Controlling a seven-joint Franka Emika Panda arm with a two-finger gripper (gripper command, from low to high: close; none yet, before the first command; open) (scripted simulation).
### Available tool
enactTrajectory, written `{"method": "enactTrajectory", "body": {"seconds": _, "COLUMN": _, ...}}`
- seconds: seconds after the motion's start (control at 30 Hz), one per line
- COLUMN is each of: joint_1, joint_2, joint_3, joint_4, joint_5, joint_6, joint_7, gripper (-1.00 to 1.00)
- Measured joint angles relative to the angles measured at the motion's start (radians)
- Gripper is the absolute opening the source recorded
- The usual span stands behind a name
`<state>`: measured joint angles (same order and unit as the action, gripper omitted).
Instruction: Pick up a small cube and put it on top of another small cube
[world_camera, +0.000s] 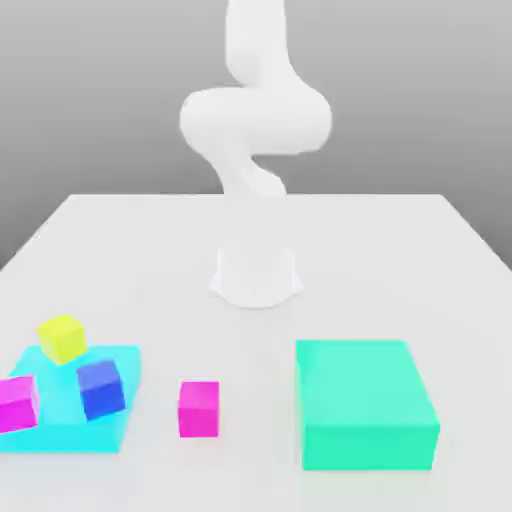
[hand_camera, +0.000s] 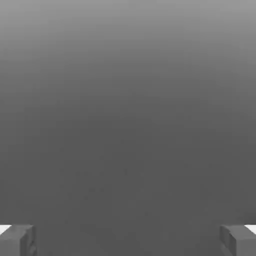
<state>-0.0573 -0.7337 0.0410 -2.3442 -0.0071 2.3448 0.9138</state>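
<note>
A white robot arm (world_camera: 255, 130) rises from its round base (world_camera: 256, 275) on a flat white table (world_camera: 400, 250). In the hand view the gripper (hand_camera: 128, 240) has its two grey fingertips (hand_camera: 17, 240) spread wide apart, with nothing between them.

The landmark is a large teal rectangular block (world_camera: 365, 403) lying on the table. Toward the exterior view's left of it, apart from it, stands one small plain magenta cube (world_camera: 199, 408) on the bare table. Further from the block on that same side lies a thin flat cyan mat (world_camera: 70, 432). On the mat sit a blue cube (world_camera: 101, 388), a yellow cube (world_camera: 62, 338) and the second small magenta cube (world_camera: 17, 403), farthest from the block.
</note>
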Motion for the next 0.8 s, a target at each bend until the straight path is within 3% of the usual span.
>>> {"method": "enactTrajectory", "body": {"seconds": 0.47, "joint_1": -0.281, "joint_2": 0.379, "joint_3": 0.176, "joint_4": -0.248, "joint_5": -0.059, "joint_6": 0.251, "joint_7": 0.653, "gripper": 0.0}}
{"method": "enactTrajectory", "body": {"seconds": 0.8, "joint_1": -0.394, "joint_2": 0.641, "joint_3": 0.21, "joint_4": -0.423, "joint_5": -0.067, "joint_6": 0.428, "joint_7": 1.089, "gripper": 0.0}}
